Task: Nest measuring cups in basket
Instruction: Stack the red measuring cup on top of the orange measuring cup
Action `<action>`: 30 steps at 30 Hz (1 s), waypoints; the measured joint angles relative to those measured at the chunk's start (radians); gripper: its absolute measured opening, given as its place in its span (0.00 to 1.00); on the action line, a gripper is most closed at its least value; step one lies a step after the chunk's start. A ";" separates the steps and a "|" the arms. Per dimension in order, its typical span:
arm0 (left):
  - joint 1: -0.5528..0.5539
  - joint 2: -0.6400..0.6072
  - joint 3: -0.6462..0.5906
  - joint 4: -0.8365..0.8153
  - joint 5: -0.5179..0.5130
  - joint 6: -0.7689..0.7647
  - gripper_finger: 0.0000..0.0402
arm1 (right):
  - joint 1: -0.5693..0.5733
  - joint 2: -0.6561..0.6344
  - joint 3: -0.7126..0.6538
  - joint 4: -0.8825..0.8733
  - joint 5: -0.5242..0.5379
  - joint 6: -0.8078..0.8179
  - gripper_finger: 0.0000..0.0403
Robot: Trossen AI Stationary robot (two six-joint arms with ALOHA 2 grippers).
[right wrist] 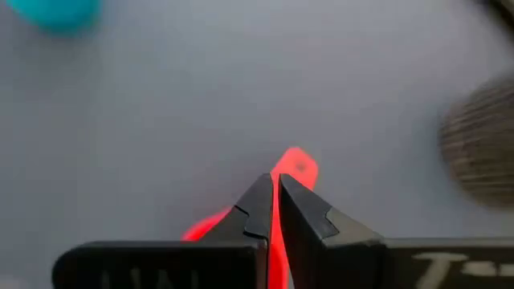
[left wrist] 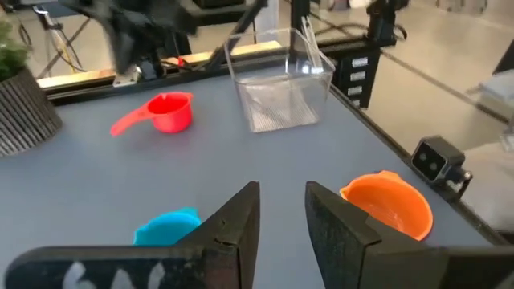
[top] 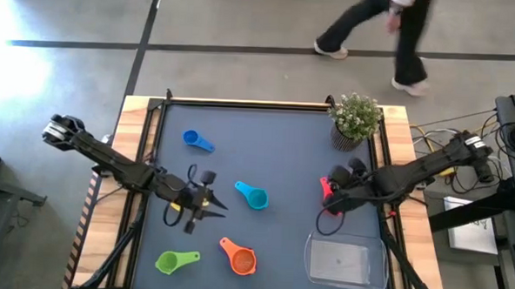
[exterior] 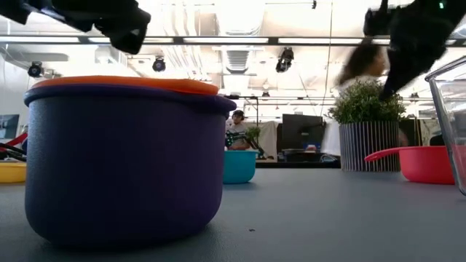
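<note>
The red cup (top: 325, 187) (exterior: 426, 164) stands on its base on the table's right part, with its handle (left wrist: 122, 124) level. My right gripper (right wrist: 273, 189) is shut and hangs above that cup; the low view shows a gap between them. My left gripper (left wrist: 281, 210) (top: 211, 203) is open over the table's middle left and touches nothing. The orange cup (top: 240, 259) (left wrist: 387, 205) sits nested in the purple cup (exterior: 124, 167) near the near edge. The teal cup (top: 253, 197), blue cup (top: 198, 141) and green cup (top: 175, 262) lie apart. A yellow cup (exterior: 10, 172) shows in the low view. The clear basket (top: 346, 261) (left wrist: 277, 84) stands near right.
A potted plant (top: 356, 121) stands at the table's far right corner, just beyond the right gripper. Bare mat lies between the teal cup and the red cup. A person (top: 380, 28) walks on the floor beyond the far edge. Cables lie off the right side.
</note>
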 joint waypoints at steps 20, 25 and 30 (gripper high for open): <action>-0.003 -0.133 -0.106 0.053 -0.012 -0.062 0.21 | 0.022 0.041 -0.050 -0.084 -0.204 0.244 0.37; -0.003 -0.116 -0.100 0.052 -0.011 -0.066 0.21 | 0.022 0.033 -0.109 -0.083 -0.197 0.281 0.46; -0.003 -0.110 -0.100 0.052 -0.011 -0.066 0.21 | 0.022 -0.015 -0.182 -0.071 -0.202 0.337 0.45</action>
